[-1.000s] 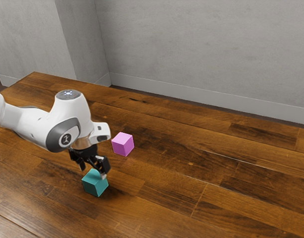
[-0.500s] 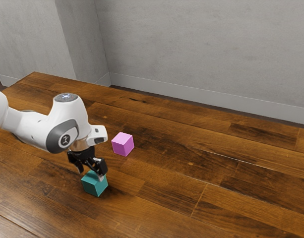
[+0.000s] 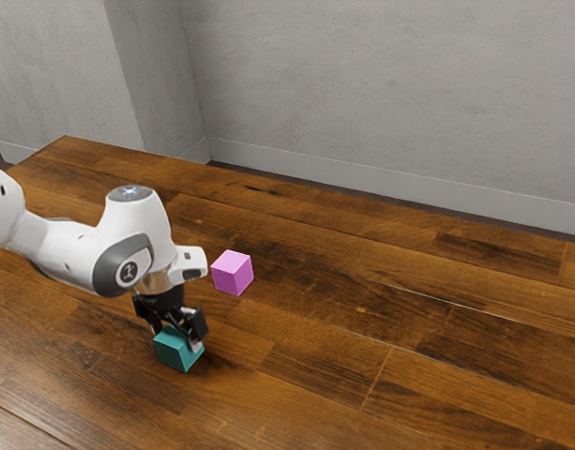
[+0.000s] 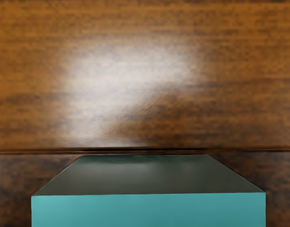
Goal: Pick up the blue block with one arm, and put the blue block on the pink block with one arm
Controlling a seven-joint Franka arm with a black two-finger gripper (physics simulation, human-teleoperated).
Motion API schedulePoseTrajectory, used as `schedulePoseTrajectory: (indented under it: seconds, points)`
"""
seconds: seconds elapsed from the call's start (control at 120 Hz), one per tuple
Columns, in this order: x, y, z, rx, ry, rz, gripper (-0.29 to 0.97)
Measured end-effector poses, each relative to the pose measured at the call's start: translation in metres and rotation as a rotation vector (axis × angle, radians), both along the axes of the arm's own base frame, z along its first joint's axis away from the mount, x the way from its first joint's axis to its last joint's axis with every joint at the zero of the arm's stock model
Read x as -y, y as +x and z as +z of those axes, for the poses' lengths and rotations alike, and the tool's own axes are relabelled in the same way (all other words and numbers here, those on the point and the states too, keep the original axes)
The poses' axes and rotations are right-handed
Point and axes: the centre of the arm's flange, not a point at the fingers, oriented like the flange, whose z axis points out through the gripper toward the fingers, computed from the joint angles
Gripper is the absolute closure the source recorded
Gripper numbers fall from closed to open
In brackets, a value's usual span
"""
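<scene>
A black two-finger gripper point(image 3: 177, 330) points straight down over the blue block point(image 3: 181, 354), low against its top, its fingers spread apart and holding nothing, one on each side of the block's upper edges. The wrist view looks along the block's flat top from close above, and the block sits flat on the wooden surface point(image 3: 381, 309). The block is really a teal blue-green. The step in hand looks like the grasp. To do it well, the hand should probably sink a little further so the fingers reach the block's side faces, stay centred over it, and close squarely on two opposite faces so that it does not twist or slip. The white arm point(image 3: 81, 253) reaches in from the exterior view's left of the blue block. The pink block point(image 3: 232, 272) stands near the blue block, beyond it toward the wall, untouched and with nothing on it.
</scene>
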Motion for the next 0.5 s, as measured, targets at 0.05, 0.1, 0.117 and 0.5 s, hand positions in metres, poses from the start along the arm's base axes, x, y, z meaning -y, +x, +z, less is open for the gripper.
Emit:
schedulePoseTrajectory:
  seconds: [0.05, 0.1, 0.117, 0.5]
  points:
    - [0.0002, -0.0003, -0.0030, -0.005, -0.003, -0.001, 0.00]
    - [0.0004, -0.0004, -0.0047, -0.007, -0.005, -0.001, 0.00]
    - [0.0004, -0.0004, -0.0050, -0.007, -0.006, -0.002, 0.00]
    - [0.0000, -0.0006, -0.0076, -0.009, -0.010, -0.001, 0.14]
